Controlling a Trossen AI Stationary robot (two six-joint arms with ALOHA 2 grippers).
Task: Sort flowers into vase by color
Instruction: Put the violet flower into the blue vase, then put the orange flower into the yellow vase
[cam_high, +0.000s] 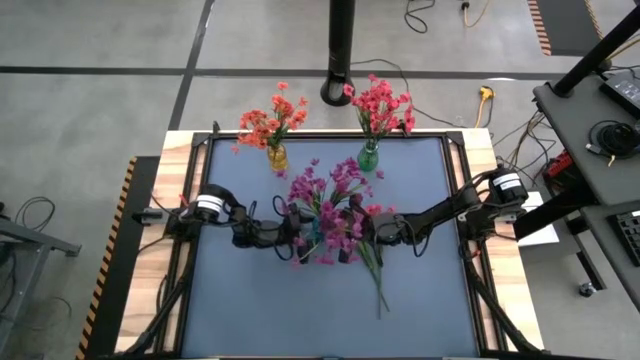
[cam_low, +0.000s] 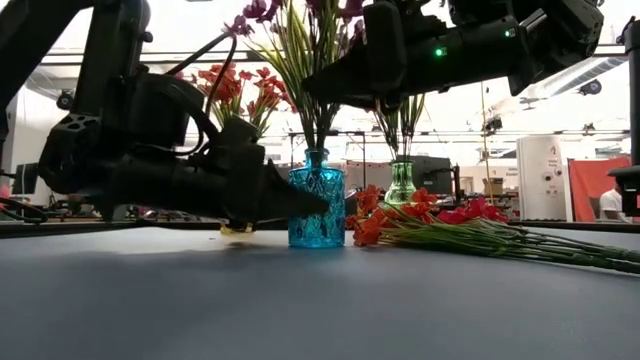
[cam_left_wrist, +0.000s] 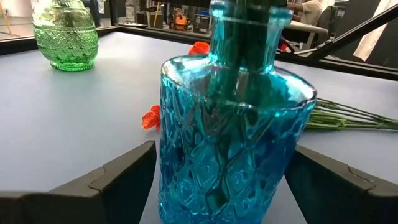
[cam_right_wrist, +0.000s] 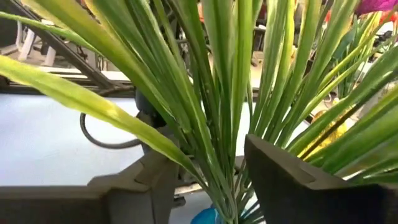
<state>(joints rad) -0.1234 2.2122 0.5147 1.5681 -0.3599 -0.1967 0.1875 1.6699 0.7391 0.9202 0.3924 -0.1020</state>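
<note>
- Bracing blue textured glass vase (cam_left_wrist: 230, 143) at frame centre: left gripper (cam_left_wrist: 217, 180) spread wide either side of it, apparently to steady it, not clenched.
- Right gripper (cam_right_wrist: 211, 180) above the neck, fingers parted around purple sprigs' green stems (cam_right_wrist: 217, 93); grip unclear, can't tell.
- Unsorted red-orange flowers (cam_low: 420, 215) lie on table, lower right of the vase.

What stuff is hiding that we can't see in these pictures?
- Blue vase: in the high view, purple flowers cover it.
- Yellow vase: in the low view, the left arm blocks nearly all of it.
- Loose flowers on the table: their stem ends are cut off by the low view's edge.
</note>
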